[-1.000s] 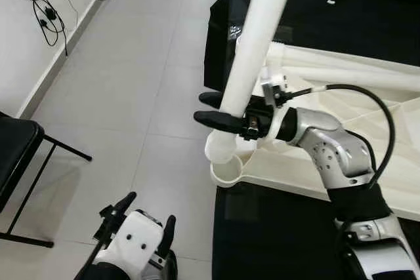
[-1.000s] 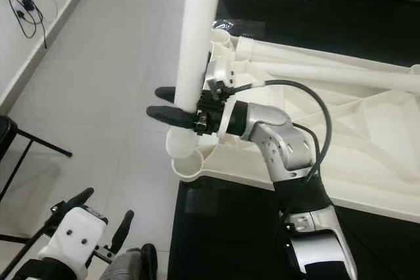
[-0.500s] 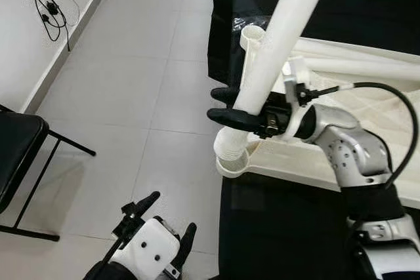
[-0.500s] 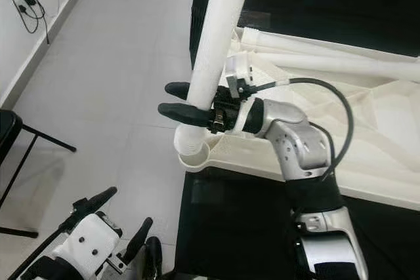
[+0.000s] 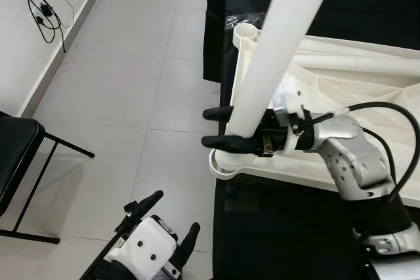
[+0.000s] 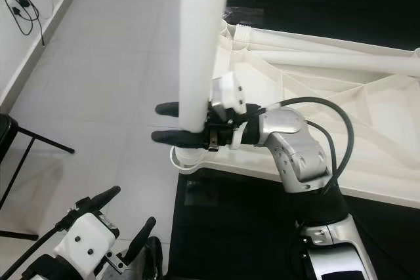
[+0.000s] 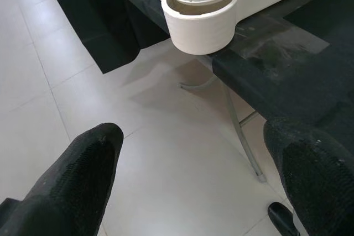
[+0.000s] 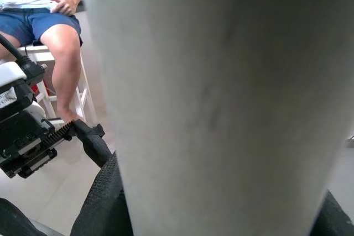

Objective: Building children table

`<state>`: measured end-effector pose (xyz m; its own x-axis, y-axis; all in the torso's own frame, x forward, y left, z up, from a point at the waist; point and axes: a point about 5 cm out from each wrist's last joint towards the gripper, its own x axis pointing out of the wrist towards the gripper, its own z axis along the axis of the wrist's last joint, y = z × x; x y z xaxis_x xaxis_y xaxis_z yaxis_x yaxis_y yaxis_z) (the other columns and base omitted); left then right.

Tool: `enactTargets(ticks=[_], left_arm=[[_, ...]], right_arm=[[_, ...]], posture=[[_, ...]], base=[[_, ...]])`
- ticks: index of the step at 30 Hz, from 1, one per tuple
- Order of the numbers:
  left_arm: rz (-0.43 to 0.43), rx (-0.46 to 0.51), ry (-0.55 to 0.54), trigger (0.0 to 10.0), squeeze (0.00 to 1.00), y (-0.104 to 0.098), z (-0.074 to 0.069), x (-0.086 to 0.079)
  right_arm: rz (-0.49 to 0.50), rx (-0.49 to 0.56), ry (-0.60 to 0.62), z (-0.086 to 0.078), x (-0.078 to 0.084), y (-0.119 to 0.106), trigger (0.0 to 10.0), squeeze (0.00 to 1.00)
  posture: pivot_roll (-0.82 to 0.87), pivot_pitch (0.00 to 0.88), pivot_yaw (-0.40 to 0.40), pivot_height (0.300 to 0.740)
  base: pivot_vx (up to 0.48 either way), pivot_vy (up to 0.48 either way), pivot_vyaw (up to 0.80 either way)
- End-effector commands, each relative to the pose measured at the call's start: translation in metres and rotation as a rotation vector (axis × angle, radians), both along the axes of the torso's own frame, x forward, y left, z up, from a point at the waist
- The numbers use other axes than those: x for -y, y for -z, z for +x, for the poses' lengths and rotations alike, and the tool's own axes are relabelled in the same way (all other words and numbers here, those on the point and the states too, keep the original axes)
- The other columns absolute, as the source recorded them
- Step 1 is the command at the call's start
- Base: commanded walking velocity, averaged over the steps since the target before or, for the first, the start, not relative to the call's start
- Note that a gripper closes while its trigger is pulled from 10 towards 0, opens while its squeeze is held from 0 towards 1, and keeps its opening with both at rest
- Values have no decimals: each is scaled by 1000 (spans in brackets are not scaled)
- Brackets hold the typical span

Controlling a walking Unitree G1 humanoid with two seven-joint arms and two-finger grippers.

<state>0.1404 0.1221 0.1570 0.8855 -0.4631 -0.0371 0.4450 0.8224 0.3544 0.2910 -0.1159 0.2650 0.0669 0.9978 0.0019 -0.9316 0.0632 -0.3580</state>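
Two black fingers [image 5: 220, 141] clamp the white table leg [image 5: 272, 63] at centre frame: that's the right gripper [image 5: 220, 127], squeezed tight around the tube. The leg rises steeply toward the top edge, its ribbed lower end held just over the round corner socket [image 7: 200, 23] of the upturned white tabletop [image 5: 341, 90], which lies on a black-covered surface [image 5: 282, 234]. Lower left, the left gripper [image 5: 164, 218] hangs over the tiled floor [image 5: 131, 96], fingers spread wide, holding nothing. A black chair [image 5: 20, 162] sits at the left edge.
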Motion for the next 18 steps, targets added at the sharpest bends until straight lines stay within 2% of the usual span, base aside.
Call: enactTargets(ticks=[1,9,18], left_arm=[[0,-24,13,10000,0,5,-2,0],[-8,-18,25,10000,0,5,-3,2],[-12,-12,33,10000,0,4,-3,3]], right_arm=[[-52,-6,-40,-2,-6,4,10000,0],[-47,-14,-152,-12,-15,-1,10000,0],[-32,-4,-174,-6,-25,-2,10000,0]], posture=[[127,366,-12,740],[124,361,-22,740],[131,362,-32,740]], base=[[0,0,0],[0,0,0],[0,0,0]])
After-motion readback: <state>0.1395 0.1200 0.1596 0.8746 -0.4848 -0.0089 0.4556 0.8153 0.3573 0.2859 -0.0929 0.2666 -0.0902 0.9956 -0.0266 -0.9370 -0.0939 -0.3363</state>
